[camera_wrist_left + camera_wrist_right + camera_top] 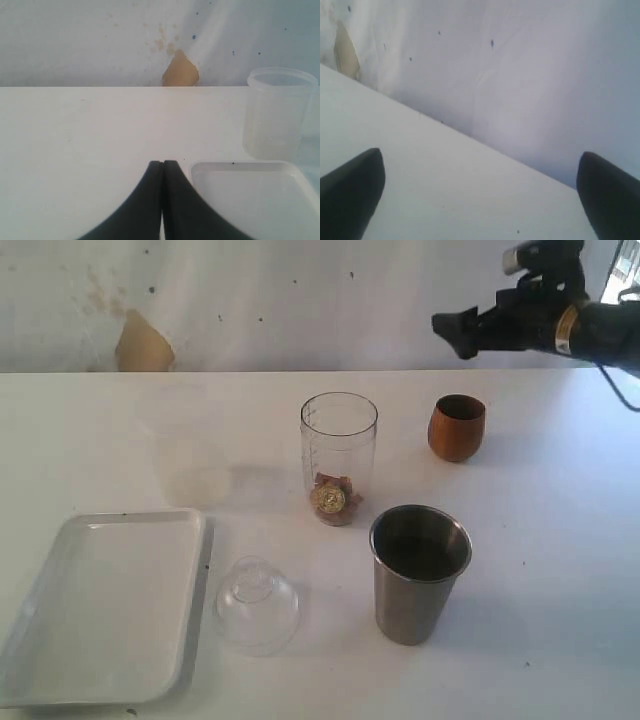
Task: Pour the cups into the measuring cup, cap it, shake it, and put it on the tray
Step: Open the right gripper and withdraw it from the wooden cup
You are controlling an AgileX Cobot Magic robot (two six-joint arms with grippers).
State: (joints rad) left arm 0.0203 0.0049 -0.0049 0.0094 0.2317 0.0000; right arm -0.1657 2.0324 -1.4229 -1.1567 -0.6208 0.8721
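Note:
The clear measuring cup [338,455] stands upright mid-table with brown and gold pieces at its bottom. The brown wooden cup [457,427] sits behind it to the right. The steel tumbler [418,573] stands upright in front, right of centre. The white tray [105,605] lies at the front left. My right gripper [455,332] hangs in the air above and behind the wooden cup, open and empty; its wrist view shows both fingers [355,192] far apart over bare table. My left gripper [163,163] is shut and empty, high above the table, with the measuring cup [277,115] beyond.
A clear dome-shaped lid [257,603] rests on the table between the tray and the tumbler. A white wall with a tan patch [143,345] runs along the table's far edge. The left arm does not show in the exterior view.

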